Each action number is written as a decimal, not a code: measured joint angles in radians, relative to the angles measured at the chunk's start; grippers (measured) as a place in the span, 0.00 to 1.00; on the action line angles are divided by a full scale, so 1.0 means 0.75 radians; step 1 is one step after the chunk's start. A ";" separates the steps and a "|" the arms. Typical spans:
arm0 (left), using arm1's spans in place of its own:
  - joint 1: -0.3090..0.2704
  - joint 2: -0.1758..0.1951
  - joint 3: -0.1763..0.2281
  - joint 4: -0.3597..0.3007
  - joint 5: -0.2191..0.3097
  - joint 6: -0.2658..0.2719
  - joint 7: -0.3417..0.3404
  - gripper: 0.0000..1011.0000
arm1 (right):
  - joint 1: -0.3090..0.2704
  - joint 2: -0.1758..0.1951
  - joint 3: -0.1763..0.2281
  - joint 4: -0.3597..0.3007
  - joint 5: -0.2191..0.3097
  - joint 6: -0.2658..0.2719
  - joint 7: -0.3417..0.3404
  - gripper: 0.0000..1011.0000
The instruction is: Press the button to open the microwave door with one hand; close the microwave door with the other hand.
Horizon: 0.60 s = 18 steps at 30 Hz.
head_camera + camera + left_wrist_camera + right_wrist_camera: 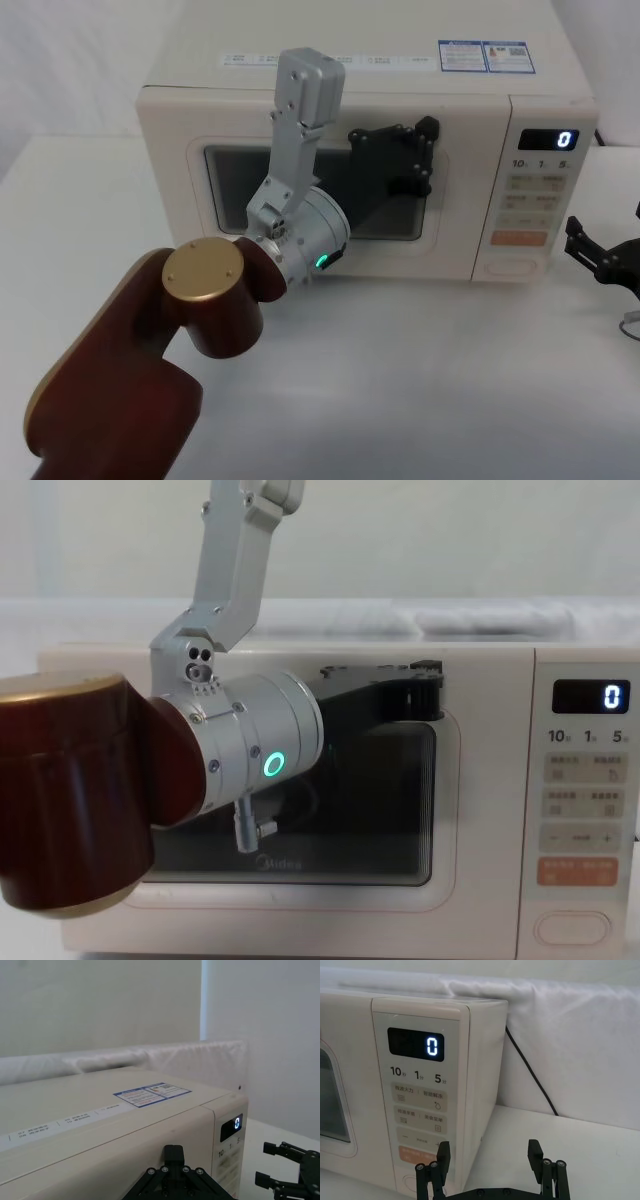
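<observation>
The cream microwave door (172,170) with its dark window (400,810) looks closed, flush with the control panel. My left gripper (428,135) hangs in front of the door's upper right corner, close to or touching it (425,680). Its fingers look shut and hold nothing (173,1152). My right gripper (578,243) hovers open just right of the microwave, at the height of the panel's lower keys (489,1152). The pill-shaped button (515,267) sits at the bottom of the panel (572,927), with the right gripper a short way from it.
The display (432,1046) reads 0. An orange key (576,872) lies just above the button. A black cable (530,1072) runs down behind the microwave's right side. White table surface (420,380) spreads in front. My left arm's brown link (150,340) fills the lower left.
</observation>
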 joint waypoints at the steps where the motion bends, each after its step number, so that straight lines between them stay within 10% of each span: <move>1: 0.000 0.000 0.000 0.000 0.000 0.000 0.000 0.00 | 0.000 0.000 0.000 0.000 0.000 0.000 0.000 0.99; 18: 0.138 0.097 0.006 -0.206 -0.189 -0.053 -0.142 0.00 | 0.000 0.000 0.000 0.000 0.000 0.000 0.000 0.99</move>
